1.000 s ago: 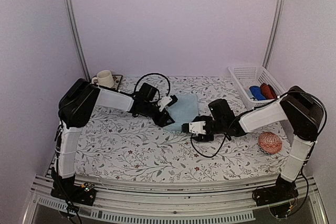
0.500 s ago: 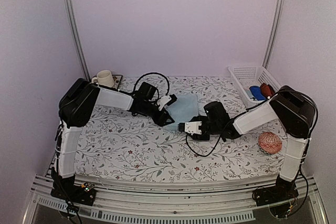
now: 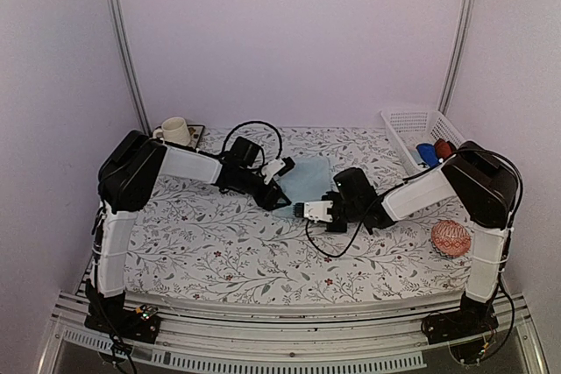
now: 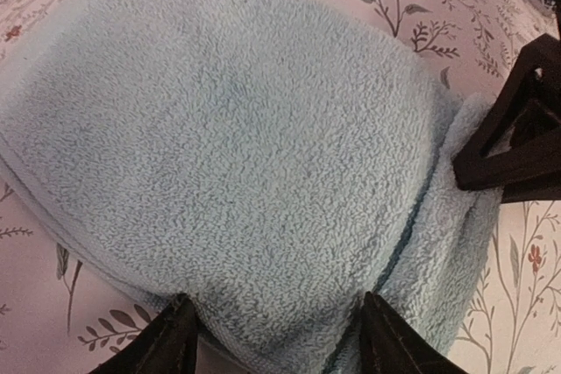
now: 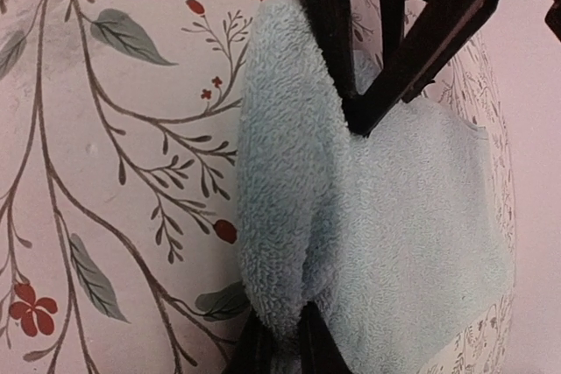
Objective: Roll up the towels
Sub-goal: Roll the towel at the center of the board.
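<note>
The right gripper, earlier open and just beside the light blue towel, now pinches a fold at its near edge.

Pale lilac walls, two slim metal uprights, a floral-printed tabletop, even soft light

Pale blue towel, white tablecloth with grey vines, red flowers, orange-pink zigzag ball

You have soft, even, pinkish light and faint shadows; the overhead view is slightly soft, the pale blue towel crisp in both wrist views.
</note>
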Controlling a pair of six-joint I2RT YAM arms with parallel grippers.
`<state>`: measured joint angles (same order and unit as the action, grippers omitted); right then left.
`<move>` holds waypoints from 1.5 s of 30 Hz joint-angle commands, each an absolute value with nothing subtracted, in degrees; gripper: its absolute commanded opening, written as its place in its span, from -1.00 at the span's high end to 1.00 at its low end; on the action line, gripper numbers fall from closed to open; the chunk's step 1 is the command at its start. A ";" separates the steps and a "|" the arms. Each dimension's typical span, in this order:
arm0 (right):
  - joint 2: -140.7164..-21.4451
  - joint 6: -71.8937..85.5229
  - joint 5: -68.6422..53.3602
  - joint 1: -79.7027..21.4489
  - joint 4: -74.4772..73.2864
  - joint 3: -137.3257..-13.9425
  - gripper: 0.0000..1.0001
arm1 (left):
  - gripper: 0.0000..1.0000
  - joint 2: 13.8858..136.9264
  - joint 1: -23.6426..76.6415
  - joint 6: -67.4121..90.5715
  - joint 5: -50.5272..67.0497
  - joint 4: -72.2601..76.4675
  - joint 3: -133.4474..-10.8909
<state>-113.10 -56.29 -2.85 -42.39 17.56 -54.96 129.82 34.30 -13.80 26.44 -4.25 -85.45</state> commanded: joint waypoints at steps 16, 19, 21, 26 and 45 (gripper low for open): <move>-111.64 -43.73 -21.34 -40.87 -13.90 -65.22 0.96 | -0.93 111.50 31.79 -19.88 22.86 -0.46 -69.81; -111.57 -42.13 -26.28 -39.60 -16.86 -66.55 0.96 | -0.93 109.53 31.73 -22.59 25.74 -0.05 -68.27; -112.17 -40.92 -28.28 -38.67 -18.75 -67.67 0.96 | -0.93 108.63 31.88 -25.13 28.65 0.00 -67.32; -114.44 -36.68 -35.49 -36.14 -23.90 -71.38 0.95 | -0.93 106.41 33.01 -32.98 34.05 -1.13 -64.00; -125.23 -26.02 -45.73 -31.27 -33.45 -82.26 0.93 | -0.77 110.75 41.22 -42.24 27.75 0.01 -63.33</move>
